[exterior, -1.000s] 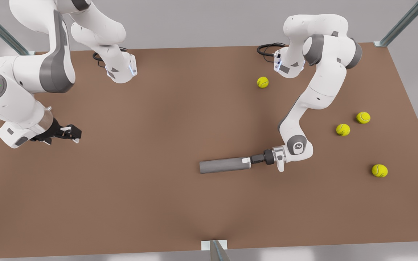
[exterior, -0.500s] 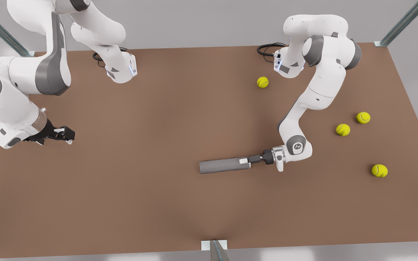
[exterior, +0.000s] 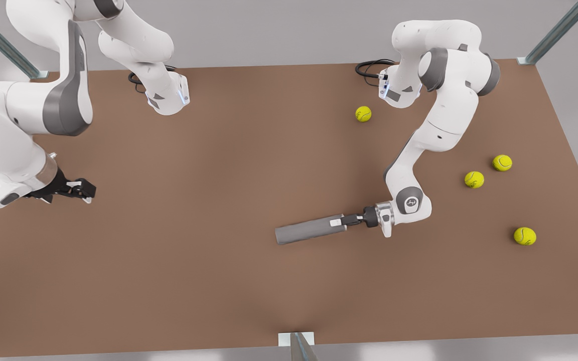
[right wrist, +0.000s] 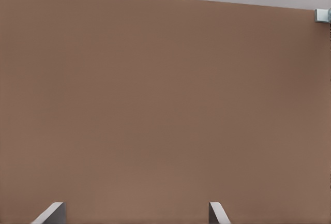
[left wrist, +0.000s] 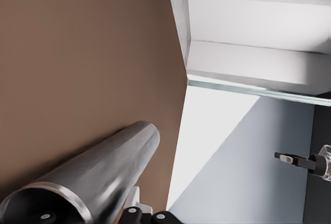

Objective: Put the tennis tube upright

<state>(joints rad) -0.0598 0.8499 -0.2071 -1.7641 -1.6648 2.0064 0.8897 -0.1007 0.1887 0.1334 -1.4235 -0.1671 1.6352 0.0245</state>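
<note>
The tennis tube (exterior: 304, 231) is a slim grey cylinder lying low over the brown table (exterior: 193, 281), right of centre in the front view. My left gripper (exterior: 339, 221) reaches in from the front view's right and is shut on the tube's end. In the left wrist view the tennis tube (left wrist: 93, 175) runs away from the camera, its dark rim nearest. My right gripper (exterior: 86, 190) hovers near the table's edge at the front view's left, far from the tube. It stands open, its two fingertips (right wrist: 51, 214) wide apart over bare table.
Several yellow-green tennis balls lie on the front view's right side: one (exterior: 363, 114) near the arm's base, two (exterior: 474, 179) (exterior: 502, 162) close together, one (exterior: 525, 235) nearer the front. Both arm bases stand at the table's far edge.
The gripped end of the tube has risen slightly, tilting the tube. My right gripper has drifted toward the front view's left edge.
</note>
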